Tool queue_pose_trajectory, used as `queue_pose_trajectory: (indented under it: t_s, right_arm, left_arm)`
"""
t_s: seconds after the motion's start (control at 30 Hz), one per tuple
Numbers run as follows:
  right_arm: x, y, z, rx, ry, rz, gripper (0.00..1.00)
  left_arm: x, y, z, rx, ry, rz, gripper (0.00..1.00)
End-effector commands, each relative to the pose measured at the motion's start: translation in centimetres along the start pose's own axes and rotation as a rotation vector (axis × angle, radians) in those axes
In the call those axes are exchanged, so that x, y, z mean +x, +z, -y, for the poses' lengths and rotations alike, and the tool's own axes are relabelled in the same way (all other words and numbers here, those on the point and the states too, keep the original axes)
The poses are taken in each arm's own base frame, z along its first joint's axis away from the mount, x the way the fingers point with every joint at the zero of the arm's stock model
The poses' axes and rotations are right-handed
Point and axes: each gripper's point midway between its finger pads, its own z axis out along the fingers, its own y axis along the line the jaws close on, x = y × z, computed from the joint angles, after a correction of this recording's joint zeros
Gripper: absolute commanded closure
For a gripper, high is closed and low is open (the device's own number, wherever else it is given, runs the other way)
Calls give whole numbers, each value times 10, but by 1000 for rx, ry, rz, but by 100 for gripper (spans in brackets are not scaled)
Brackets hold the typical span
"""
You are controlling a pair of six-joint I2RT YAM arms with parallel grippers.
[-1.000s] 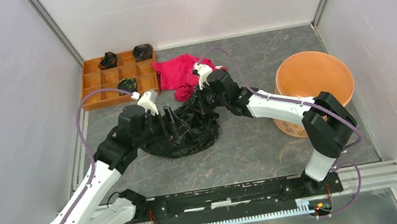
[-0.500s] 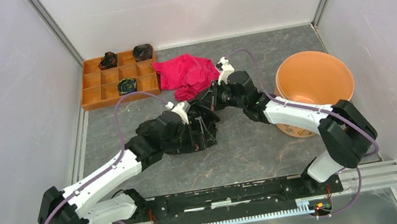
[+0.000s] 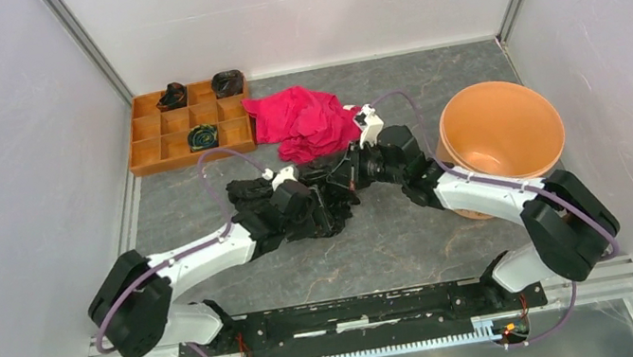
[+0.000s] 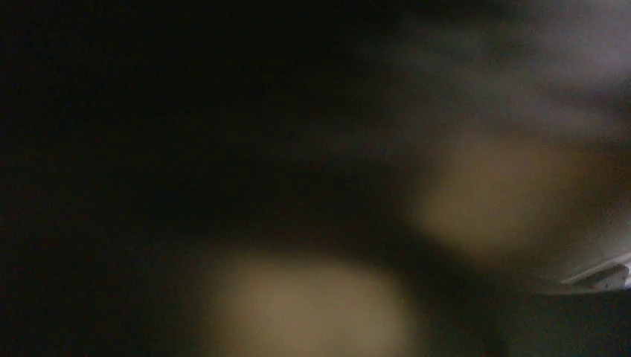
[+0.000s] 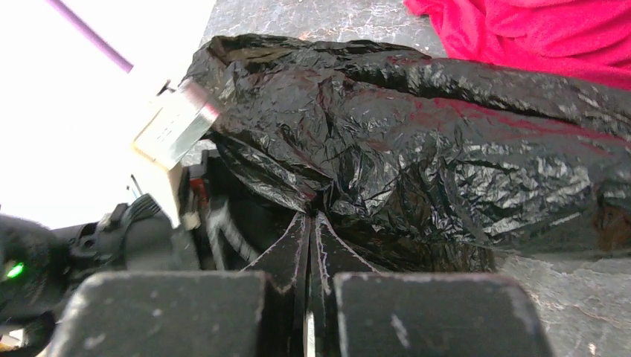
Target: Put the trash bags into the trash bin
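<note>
Two fingers of the right gripper are pressed flat together, with no gap showing between them, and their tips pinch a fold of the trash bag near its lower edge; from above, the same right gripper sits at the right end of the bag. The left gripper is buried in the black film from the other side; its own camera gives only dark blur with pale smears, so I cannot tell how its jaws stand or what they grip.

One pale plate on the left wrist is washed out by glare, and any print on it is unreadable.

The trash bag is thin glossy black film, heavily creased, bunched into a lump with bright wrinkle highlights and a reddish reflection along its top; it lies over the grey table between the two grippers, outside the trash bin and apart from it; I cannot tell whether it rests on the table or is raised. The bin is a round, smooth, light-orange bucket standing upright at the right; a red-pink cloth lies just behind the bag; an orange compartment tray sits at the far left with dark items in three cells.
</note>
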Motion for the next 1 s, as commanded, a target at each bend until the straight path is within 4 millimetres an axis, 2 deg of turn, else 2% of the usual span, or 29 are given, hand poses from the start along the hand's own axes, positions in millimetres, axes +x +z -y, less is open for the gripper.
queue_pose_trajectory:
  t_s: [0.0,0.03,0.07,0.13,0.2,0.27,0.33,0.37,0.47,0.6,0.67,0.73,0.87,0.97]
  right_arm:
    - [-17,-15,-14,-30,-96,50,99]
    - [-17,-17,-11,-14,-133,42,95]
    - [-16,-17,-7,9,-176,30,91]
    - [-15,-17,14,108,-313,-42,82]
    - [-17,-20,35,212,-462,-140,77]
    - [-17,-24,43,232,-587,-208,61]
    - [-10,-30,36,165,-670,-244,41]
    - [-2,-32,30,124,-688,-253,35]
    - [12,-38,7,57,-701,-228,27]
    - [35,-40,-2,100,-679,-210,23]
    - [35,-38,2,150,-650,-162,21]
    - [28,-35,9,207,-608,-116,23]
    - [14,-19,6,212,-577,-20,43]
    - [1,-12,13,277,-590,16,45]
  left_arm:
    - [-29,11,-17,-100,-97,90,37]
    - [-32,12,-23,-89,-116,86,54]
    - [-32,11,-26,-69,-120,74,65]
    - [-32,5,-28,-23,-111,53,70]
    - [-29,-3,-20,67,-76,21,75]
    - [-25,-14,-9,142,-41,-12,80]
    - [-23,-23,-5,167,-15,-34,83]
    - [-21,-28,-4,171,-9,-49,84]
    - [-23,-37,1,192,-9,-66,89]
    - [-32,-49,12,227,-8,-53,93]
    - [-35,-52,14,233,-6,-49,95]
    - [-35,-55,16,243,-3,-55,97]
    - [-32,-60,22,278,20,-78,98]
    - [-30,-66,22,291,41,-82,98]
